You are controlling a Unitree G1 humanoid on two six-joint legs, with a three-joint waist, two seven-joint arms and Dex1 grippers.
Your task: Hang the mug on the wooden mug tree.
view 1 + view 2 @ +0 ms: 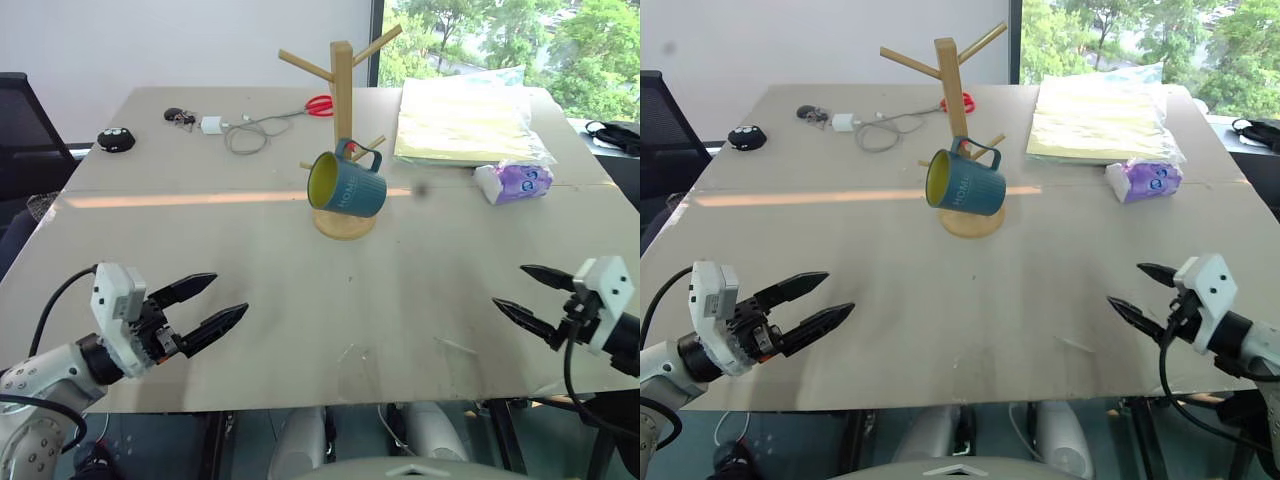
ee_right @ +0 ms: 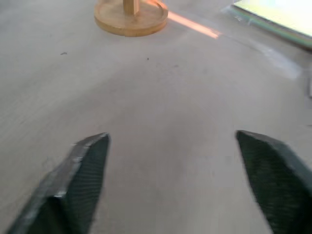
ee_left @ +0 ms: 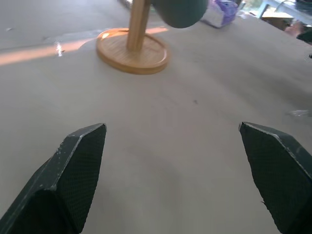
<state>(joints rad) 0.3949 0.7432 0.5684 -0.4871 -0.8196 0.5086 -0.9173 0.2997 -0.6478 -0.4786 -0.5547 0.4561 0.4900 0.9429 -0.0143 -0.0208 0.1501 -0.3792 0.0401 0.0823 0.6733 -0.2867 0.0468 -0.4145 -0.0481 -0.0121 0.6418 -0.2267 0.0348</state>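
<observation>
Pale tabletop [image 1: 250,300] under a white wall, green trees showing through a window at far right. At centre, mug tree [image 1: 342,80] standing upright on its round base. Mug [image 1: 347,186] hanging by its handle from a low red-tipped peg on the near side, tilted, yellow-green mouth turned left, body just above the base, touched by neither gripper.

Near left, left gripper [image 1: 212,304] low over the table, pointing right and far, fingers spread wide, holding nothing. Near right, right gripper [image 1: 532,295] likewise low, pointing left, fingers wide apart and empty. Both well apart from the mug tree.

Far left: black mouse [image 1: 116,140], keys [image 1: 180,118], white charger [image 1: 213,125] with a looped grey cable [image 1: 250,135]. Red scissors [image 1: 320,105] just behind the pole. Far right: bagged yellow stack [image 1: 465,120], with a purple tissue pack [image 1: 514,183] at its near edge. Black chair [image 1: 25,120] beyond the left edge.
</observation>
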